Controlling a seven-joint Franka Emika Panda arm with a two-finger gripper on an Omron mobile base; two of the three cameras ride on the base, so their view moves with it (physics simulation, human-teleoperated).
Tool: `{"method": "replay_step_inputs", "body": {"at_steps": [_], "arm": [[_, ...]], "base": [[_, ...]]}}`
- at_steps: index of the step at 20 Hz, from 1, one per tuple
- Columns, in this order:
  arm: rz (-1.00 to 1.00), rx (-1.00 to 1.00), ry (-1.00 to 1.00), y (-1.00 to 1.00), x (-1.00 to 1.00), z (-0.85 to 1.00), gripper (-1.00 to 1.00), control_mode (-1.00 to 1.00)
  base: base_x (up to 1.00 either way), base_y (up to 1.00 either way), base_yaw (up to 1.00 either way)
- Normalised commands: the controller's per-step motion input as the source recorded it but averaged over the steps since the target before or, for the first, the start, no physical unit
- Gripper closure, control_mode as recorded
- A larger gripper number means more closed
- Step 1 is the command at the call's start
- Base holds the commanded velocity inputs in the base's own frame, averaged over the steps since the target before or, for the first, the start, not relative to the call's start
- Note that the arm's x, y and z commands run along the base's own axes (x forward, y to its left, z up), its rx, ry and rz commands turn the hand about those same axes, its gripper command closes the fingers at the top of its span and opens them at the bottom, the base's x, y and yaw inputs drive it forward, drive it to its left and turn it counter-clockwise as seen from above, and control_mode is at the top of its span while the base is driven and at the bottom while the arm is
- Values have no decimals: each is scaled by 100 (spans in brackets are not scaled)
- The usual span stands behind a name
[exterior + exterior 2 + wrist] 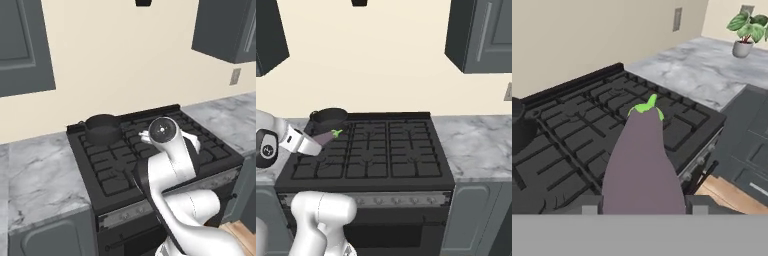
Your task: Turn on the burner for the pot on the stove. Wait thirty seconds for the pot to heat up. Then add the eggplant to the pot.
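six-burner stove [376, 150], one pot [329, 119], one eggplant [643, 165] in claw [643, 206].

No readable text is showing

No letters, numbers, labels or brand marks are appearing on any surface here; the knobs on the stove [368, 150] front strip are showing too small for any markings to be made out.

One pot [102, 129], one eggplant [642, 165], one stove [406, 150], one potted plant [744, 31].
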Motion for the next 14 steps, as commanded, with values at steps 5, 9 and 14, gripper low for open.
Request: {"method": "replay_step_inputs", "body": {"at_steps": [5, 9, 14], "arm": [[0, 0, 0, 0, 0, 0, 100, 100], [0, 0, 0, 0, 0, 0, 100, 100], [0, 0, 0, 0, 0, 0, 100, 100]], "base": [[38, -53, 23], [42, -27, 14], [55, 4, 0]]}}
